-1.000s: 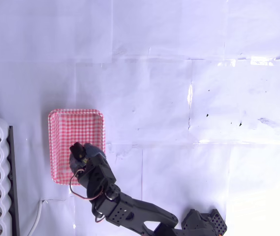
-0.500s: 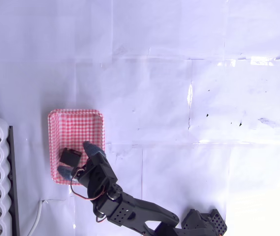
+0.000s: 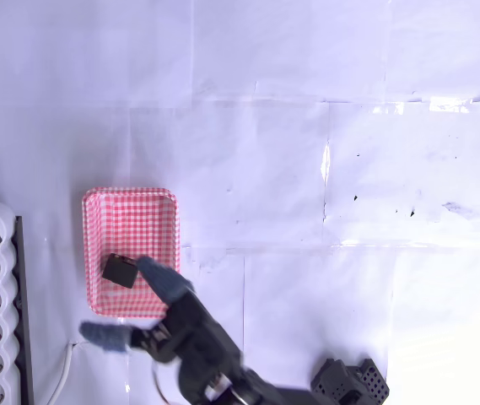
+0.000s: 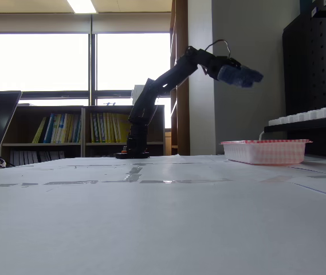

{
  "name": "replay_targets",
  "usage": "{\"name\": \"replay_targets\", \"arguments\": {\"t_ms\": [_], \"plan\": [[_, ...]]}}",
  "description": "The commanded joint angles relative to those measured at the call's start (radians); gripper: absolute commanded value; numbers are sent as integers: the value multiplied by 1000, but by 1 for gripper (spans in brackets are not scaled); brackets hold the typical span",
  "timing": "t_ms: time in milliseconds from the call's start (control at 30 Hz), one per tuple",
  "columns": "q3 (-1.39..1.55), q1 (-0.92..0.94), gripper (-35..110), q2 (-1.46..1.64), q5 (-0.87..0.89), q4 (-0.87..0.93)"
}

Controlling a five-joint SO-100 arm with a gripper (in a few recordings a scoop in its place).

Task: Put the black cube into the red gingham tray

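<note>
- We see the matte black cube (image 3: 121, 271) lying inside the shallow red gingham tray (image 3: 130, 200), near its lower left rim.
- Our gripper (image 3: 132, 304) hangs above it, blue-padded fingers (image 3: 160, 277) spread apart, holding nothing.

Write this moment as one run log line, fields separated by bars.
gripper: open, raised | black cube: inside red gingham tray, not held | task state: cube placed

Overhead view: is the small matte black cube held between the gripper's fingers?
No. The small matte black cube lies inside the red-and-white checked tray, clear of the open gripper.
</note>
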Motion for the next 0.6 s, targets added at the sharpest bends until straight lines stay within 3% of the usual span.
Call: {"name": "replay_targets", "arguments": {"t_ms": [0,67,167,233,300,433,567], "plan": [[-739,74,46,-634,44,-307],[-1040,137,46,-865,58,-436],[-1339,249,36,-1167,52,-449],[-1499,337,12,-1327,17,-456],[-1601,442,0,-1430,-34,-449],[-1749,601,0,-1554,-11,-339],[-1959,686,0,-1667,235,-190]]}}
